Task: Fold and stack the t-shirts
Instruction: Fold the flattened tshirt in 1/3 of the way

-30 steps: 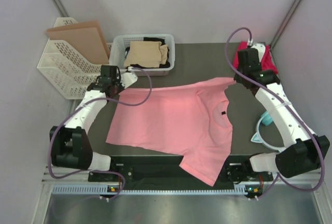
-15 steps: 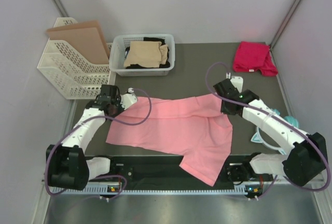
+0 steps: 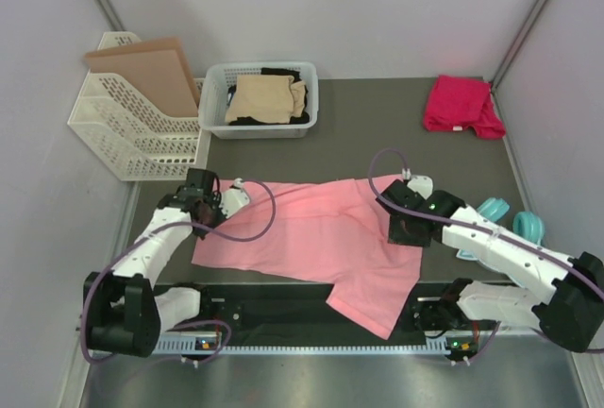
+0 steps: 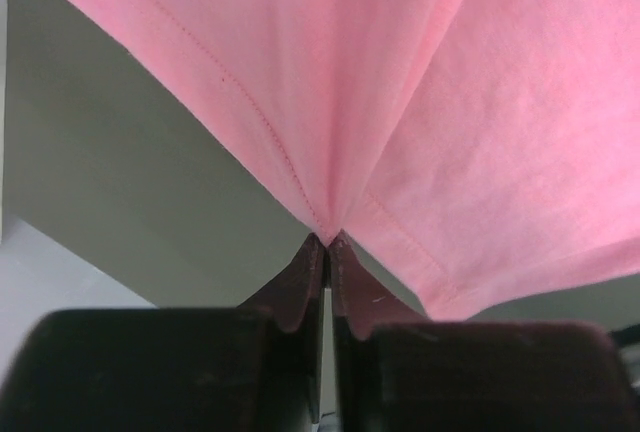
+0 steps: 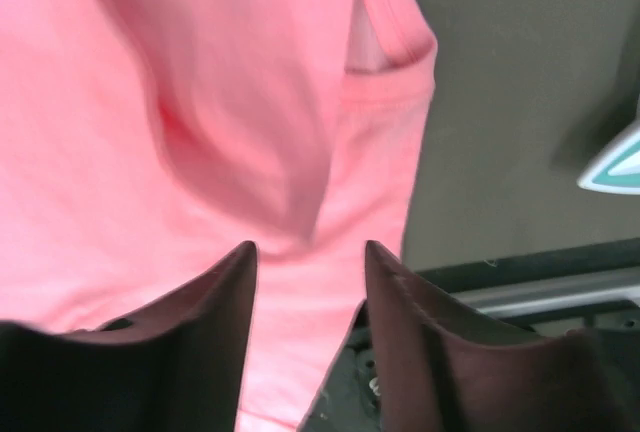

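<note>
At the near edge of the dark surface (image 3: pixel 368 139), one sleeve of the pink t-shirt (image 3: pixel 311 233) lies over the black front rail, between the bases of my two arms. The rest of the shirt is spread across the middle of the surface, and its far part looks doubled over, with a fold running left to right along the far edge.

My left pincer (image 4: pixel 328 240) is pressed together on the shirt's left corner. The stitched hem is bunched at its tips and the cloth fans away from them. My right pincer (image 5: pixel 308 247) stands spread low over the shirt's right side. Its two dark fingers (image 5: pixel 215 327) are apart, with pink cloth beneath the gap and nothing gripped; whether the tips touch the cloth I cannot tell.

Just right of that arm, a teal headband (image 3: pixel 493 208) lies on the surface, partly hidden by the arm. Farther back, in the far right corner, a magenta-red t-shirt (image 3: pixel 460 104) sits in a loose bundle, well apart from the pink one. At the far left, a white basket (image 3: pixel 215 82) holds a tan t-shirt (image 3: pixel 266 98) on top of a black t-shirt (image 3: pixel 283 74). Left of the basket stands a white file rack (image 3: pixel 109 134) with a brown board (image 3: pixel 146 73) leaning in it.
</note>
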